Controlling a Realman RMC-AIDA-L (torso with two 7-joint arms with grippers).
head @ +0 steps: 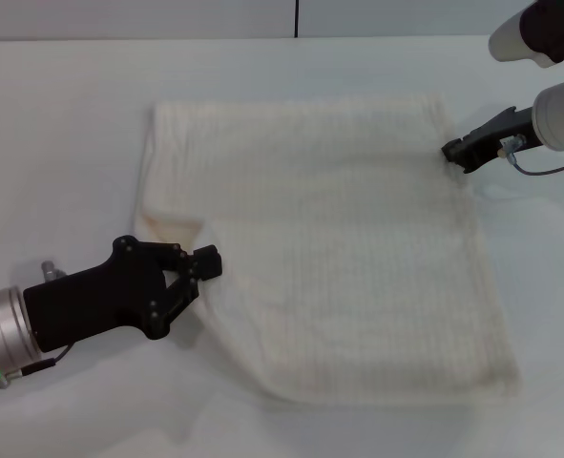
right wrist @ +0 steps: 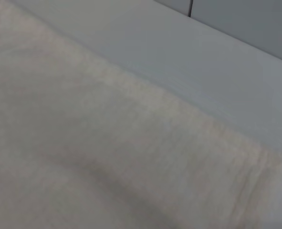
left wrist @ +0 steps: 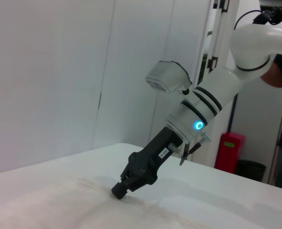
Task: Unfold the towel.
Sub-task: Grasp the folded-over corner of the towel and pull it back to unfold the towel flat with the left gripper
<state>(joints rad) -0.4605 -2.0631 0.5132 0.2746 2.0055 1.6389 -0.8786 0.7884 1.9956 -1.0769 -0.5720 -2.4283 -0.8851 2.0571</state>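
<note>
No readable text anywhere. Small white label on right gripper (left wrist: 123,187) body, seen from left wrist camera; characters too small to make out.

The left claw (head: 208,263) covers the towel (head: 339,258) edge beneath it. At the right claw (head: 453,151), the closed tip hides part of the towel's right edge; that arm is cut off by the frame edge.

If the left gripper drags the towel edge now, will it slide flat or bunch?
Probably bunch: the towel already creases by the left gripper, so it looks floppy. It seems thin and light. The right gripper at its right edge may anchor it.
</note>
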